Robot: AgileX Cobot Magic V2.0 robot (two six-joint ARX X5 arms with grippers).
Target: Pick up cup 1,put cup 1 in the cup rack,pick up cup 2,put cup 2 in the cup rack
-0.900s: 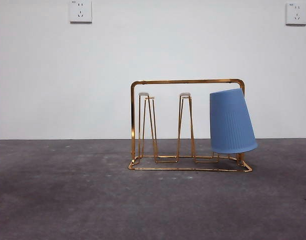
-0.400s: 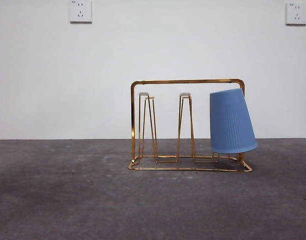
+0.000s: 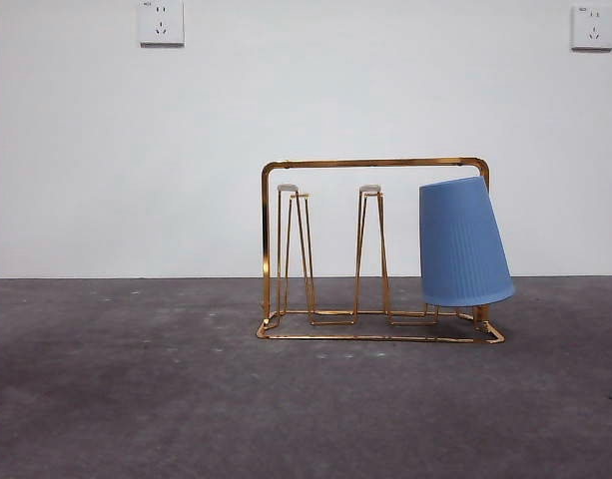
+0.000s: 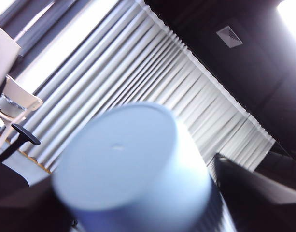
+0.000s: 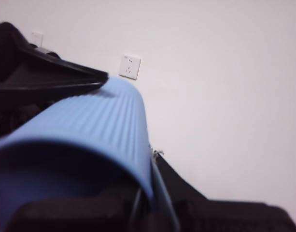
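Note:
The gold wire cup rack (image 3: 375,164) stands on the grey table, right of centre in the front view. A blue ribbed cup (image 3: 462,243) hangs upside down, slightly tilted, over the rack's right-hand peg. Two white-tipped pegs (image 3: 370,190) to its left are bare. No arm shows in the front view. In the left wrist view, my left gripper (image 4: 138,198) is closing on a blue cup (image 4: 133,164), whose flat base faces the camera. My right gripper (image 5: 123,145) is shut on the same blue ribbed cup (image 5: 94,125), with black jaws on both sides of it.
A white wall with two sockets (image 3: 161,22) rises behind the table. Grey tabletop (image 3: 126,389) spreads left of and in front of the rack. Behind the cup, the left wrist view shows curtains, ceiling and a white chair.

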